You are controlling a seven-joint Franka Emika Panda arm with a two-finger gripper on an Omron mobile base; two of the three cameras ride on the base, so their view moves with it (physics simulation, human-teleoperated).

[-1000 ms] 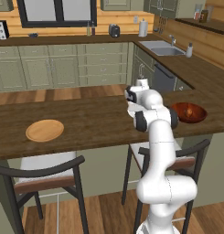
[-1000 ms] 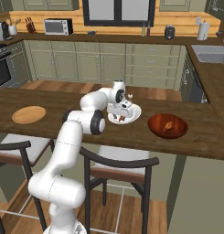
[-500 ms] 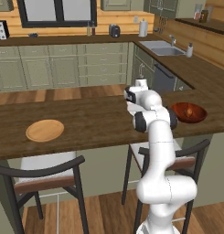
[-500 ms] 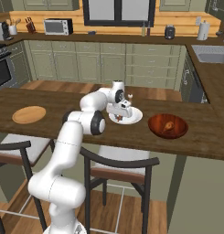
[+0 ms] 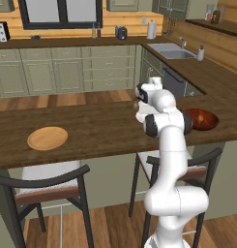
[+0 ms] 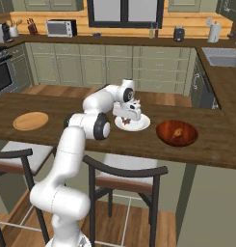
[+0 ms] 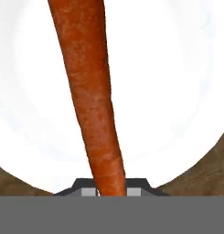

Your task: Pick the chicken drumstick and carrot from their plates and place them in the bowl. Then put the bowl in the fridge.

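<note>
End effector [image 7: 110, 189] around one carrot [image 7: 93, 100], one white plate [image 7: 177, 91]

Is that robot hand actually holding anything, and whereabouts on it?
Yes: the gripper is shut on the carrot, pinching near its thin end over the white plate.

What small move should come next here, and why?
Probably a short straight lift. In the hand view the tool is shut on the carrot, which lies over the white plate. The bowl, already holding the chicken drumstick, sits beside that plate, so raising the carrot clear of the rim should come before carrying it across.
</note>
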